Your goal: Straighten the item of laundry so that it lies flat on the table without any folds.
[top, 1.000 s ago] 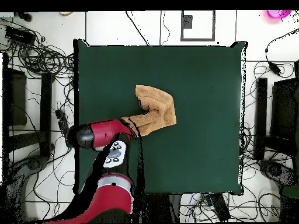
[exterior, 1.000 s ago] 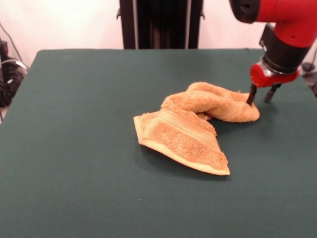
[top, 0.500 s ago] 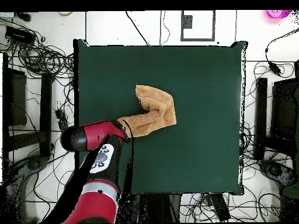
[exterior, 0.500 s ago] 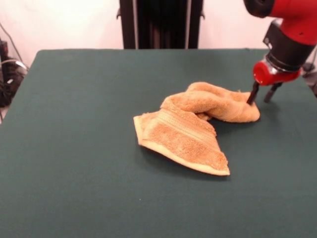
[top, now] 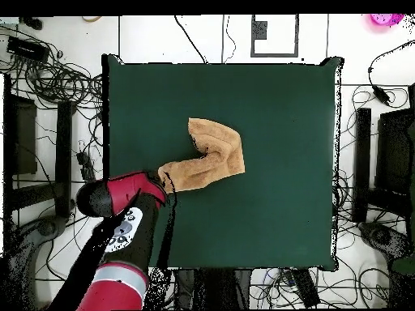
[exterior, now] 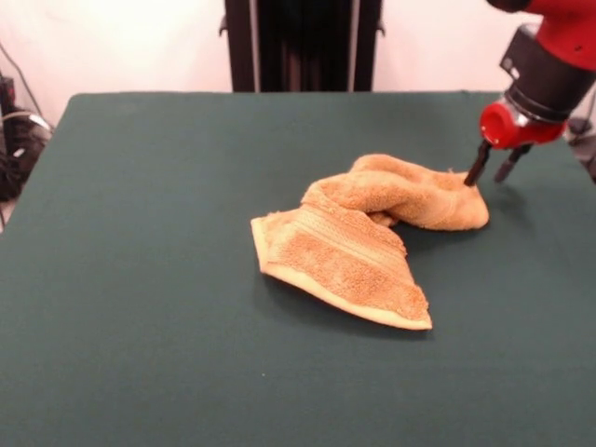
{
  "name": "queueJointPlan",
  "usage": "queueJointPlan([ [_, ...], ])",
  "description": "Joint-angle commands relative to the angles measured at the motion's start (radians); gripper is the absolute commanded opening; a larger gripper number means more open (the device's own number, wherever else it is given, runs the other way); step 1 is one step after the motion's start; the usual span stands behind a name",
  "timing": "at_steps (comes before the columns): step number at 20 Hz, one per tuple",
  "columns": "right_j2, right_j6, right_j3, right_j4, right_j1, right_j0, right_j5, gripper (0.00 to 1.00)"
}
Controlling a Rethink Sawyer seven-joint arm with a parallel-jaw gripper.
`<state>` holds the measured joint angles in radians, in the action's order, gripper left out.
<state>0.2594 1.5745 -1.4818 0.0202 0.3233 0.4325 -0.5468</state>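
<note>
Towel (exterior: 372, 233): one orange-tan terry cloth, bunched and folded; lying on the table (exterior: 140, 279) roughly mid-way between the near and far edges, nearer the right edge in the front view; banded, pale-hemmed flap spread toward the near edge, a rolled ridge running off toward the right edge.

Gripper (exterior: 491, 172): one, on the single red and black arm; two dark fingers apart, not clamped; left finger touching or just beside the ridge's end, right finger over bare felt; no cloth seen between them, so judged empty.

Change: red wrist higher and further toward the right edge than half a second and a second ago; fingers drawn up and outward from the ridge's end; towel outline essentially the same in the front view, end only uncovered, not stretched, in the overhead view.

Meaning for the task: judged little or no flattening gained from this motion; folds still present; fresh hold on an edge or corner probably needed.

Count: towels, one; tables, one; arms, one; grippers, one.
</note>
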Motion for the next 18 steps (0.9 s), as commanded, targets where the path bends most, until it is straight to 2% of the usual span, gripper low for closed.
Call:
queueJointPlan([
  [1,0.034,0.276,0.009,0.027,-0.015,0.029,-0.072,1.00],
  [3,0.033,0.264,-0.003,0.030,-0.009,0.021,-0.062,1.00],
  [10,0.001,0.233,0.076,0.045,-0.098,-0.036,-0.014,1.00],
  [18,-0.080,0.201,0.077,0.065,-0.131,-0.091,0.032,1.00],
])
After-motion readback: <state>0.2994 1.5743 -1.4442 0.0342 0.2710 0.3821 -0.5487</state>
